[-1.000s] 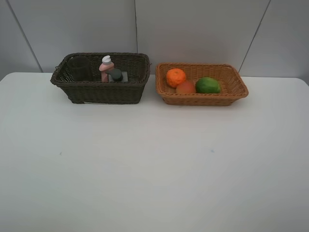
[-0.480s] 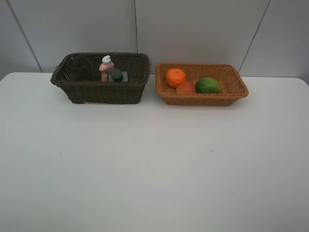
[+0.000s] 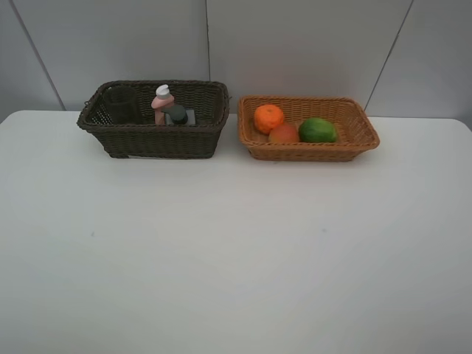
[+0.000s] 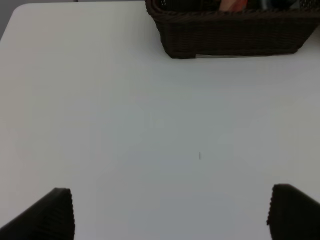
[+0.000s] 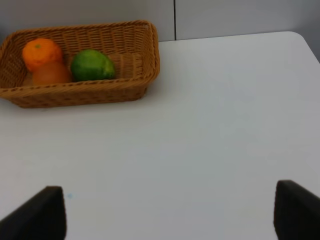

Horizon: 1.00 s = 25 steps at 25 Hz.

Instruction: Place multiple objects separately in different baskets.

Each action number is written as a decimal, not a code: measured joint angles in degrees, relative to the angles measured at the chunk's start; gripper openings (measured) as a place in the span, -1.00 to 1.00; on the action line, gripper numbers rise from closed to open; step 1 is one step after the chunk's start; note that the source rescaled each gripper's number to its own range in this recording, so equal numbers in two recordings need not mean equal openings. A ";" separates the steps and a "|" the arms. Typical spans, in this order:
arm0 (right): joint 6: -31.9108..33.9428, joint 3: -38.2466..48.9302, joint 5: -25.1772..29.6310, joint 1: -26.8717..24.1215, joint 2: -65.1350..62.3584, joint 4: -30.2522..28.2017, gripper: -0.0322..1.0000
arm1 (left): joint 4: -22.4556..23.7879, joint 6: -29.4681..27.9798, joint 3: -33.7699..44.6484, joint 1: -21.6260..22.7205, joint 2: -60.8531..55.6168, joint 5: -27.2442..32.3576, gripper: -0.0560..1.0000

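- Grippers: left (image 4: 167,215) and right (image 5: 170,215) both spread wide, empty, over bare table (image 3: 236,251).
- Dark basket (image 4: 235,30) ahead of left gripper; tan basket (image 5: 80,90) with orange (image 5: 41,52), green fruit, reddish fruit ahead of right.

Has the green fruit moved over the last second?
No. The green fruit lies at the same spot in the tan basket, beside the reddish fruit, just as before.

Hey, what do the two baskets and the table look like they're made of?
The dark brown basket and the light tan basket both look like woven wicker or rattan, possibly plastic imitation; the interlaced strands show on their walls. The table looks like a smooth matte white laminate or painted board, with no grain visible.
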 joint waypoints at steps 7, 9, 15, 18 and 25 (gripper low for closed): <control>0.00 0.00 0.00 0.00 0.00 0.00 0.68 | 0.00 -0.02 0.00 0.00 0.00 0.00 1.00; 0.00 0.00 0.00 0.00 0.00 0.00 0.68 | 0.00 -0.02 0.00 0.00 0.00 0.00 1.00; 0.00 0.00 0.00 0.00 0.00 0.00 0.68 | 0.00 -0.02 0.00 0.00 0.00 0.00 1.00; 0.00 0.00 0.00 0.00 0.00 0.00 0.68 | 0.00 -0.02 0.00 0.00 0.00 0.00 1.00; 0.00 0.00 0.00 0.00 0.00 0.00 0.68 | 0.31 -0.02 0.00 0.00 0.00 0.00 1.00</control>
